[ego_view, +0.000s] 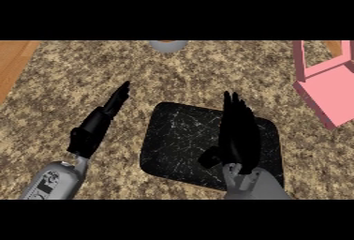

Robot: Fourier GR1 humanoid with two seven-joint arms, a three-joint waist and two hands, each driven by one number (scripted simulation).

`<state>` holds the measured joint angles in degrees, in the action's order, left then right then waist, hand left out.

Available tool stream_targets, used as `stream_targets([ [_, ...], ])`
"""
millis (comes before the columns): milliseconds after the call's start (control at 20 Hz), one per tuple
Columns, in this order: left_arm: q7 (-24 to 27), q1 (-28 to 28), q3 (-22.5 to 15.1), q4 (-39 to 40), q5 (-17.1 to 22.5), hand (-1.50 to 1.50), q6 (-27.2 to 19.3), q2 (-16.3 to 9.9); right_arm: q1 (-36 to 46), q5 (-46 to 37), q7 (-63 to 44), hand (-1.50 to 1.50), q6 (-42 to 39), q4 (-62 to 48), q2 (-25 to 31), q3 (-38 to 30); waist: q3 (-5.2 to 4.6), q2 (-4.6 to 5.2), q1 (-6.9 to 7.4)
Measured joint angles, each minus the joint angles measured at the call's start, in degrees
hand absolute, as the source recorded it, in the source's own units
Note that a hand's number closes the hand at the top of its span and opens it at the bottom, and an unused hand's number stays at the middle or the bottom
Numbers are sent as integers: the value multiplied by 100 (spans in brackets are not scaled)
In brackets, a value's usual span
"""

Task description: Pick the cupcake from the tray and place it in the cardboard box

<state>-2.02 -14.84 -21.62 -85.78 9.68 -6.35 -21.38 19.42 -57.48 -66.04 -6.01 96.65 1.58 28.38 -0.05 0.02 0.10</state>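
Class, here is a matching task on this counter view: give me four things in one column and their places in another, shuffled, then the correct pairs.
Things:
1. black tray
2. pink box
3. left hand
4. right hand

Places:
A. at the view's right edge
B. over the tray's right part
C. middle of the counter
D. over the bare counter, left of the tray

Pairs: 1-C, 2-A, 3-D, 4-B

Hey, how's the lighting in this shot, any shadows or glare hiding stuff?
Head view: flat, even light, no glare and no clear cast shadows on the counter. The black right hand blends into the black tray, so its outline is hard to read. The left hand stands out. The pink box is cropped at the right edge.
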Motion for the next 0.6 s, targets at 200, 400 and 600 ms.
stream_targets([
  [200, -10, 19, 74, -5, -34, 0, 89, 52, -22, 0, 50, -150, 5, -318, -61, -134, 3, 0, 7],
  [400, -87, -4, 96, -9, -206, 0, 65, 238, -9, -77, 199, -150, 33, -520, -93, -344, 4, -2, 1],
  [600, -33, 105, 220, -25, -338, 0, 194, 309, 1, -243, 309, -150, 109, -714, -110, -399, 5, -3, 3],
])
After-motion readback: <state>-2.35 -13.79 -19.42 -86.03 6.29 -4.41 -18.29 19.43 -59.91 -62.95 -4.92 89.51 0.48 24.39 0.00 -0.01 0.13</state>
